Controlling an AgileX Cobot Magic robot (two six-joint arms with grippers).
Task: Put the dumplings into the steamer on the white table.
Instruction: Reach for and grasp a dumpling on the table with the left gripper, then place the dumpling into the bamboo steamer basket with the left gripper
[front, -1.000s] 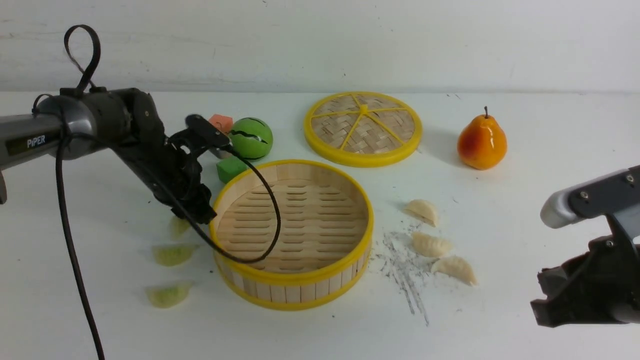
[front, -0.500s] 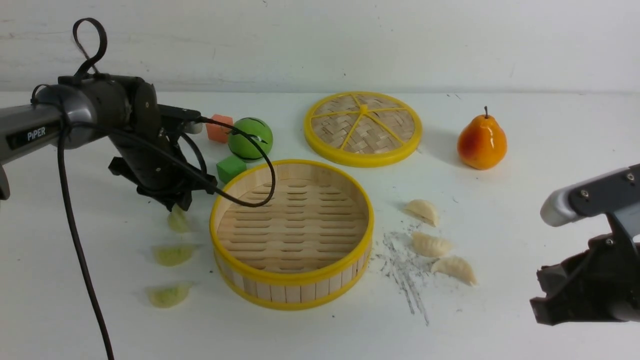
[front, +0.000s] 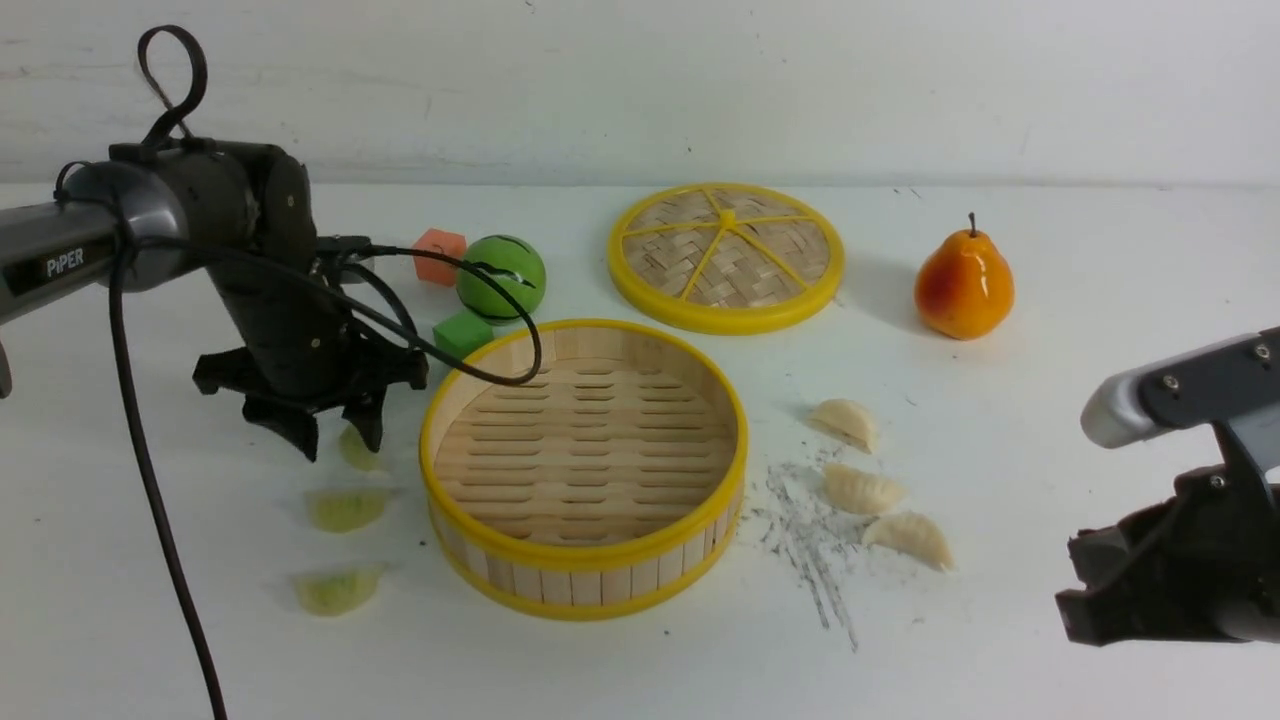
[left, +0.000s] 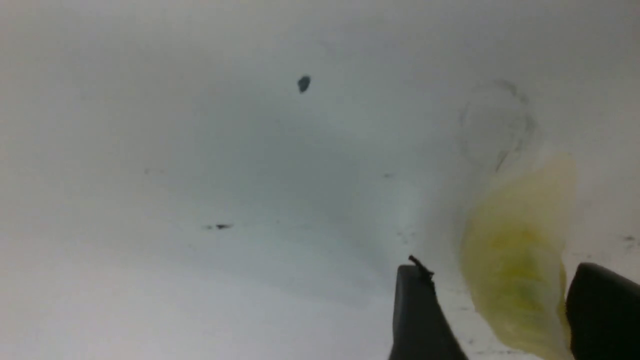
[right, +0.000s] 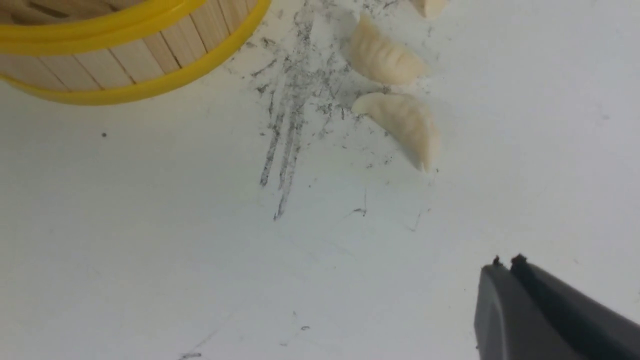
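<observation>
Steamer (front: 585, 585) mouth lies open from above; counter (front: 700, 670) bare at its 5 o'clock; green cube (front: 462, 333) and ball (front: 502, 277) crowd its 11 o'clock

The white table (front: 1040, 440) carries the steamer (front: 585, 585), a lid (front: 725, 258) and a pear (front: 963, 285). Dumplings (front: 862, 488) lie either side.

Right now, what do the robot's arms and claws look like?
The left arm is a grey tube with white PIPER lettering on a dark label, ending in the black left gripper. A black cable loops around it. The right arm is silver-grey with a dark panel and small screws, and the right gripper is black.
</observation>
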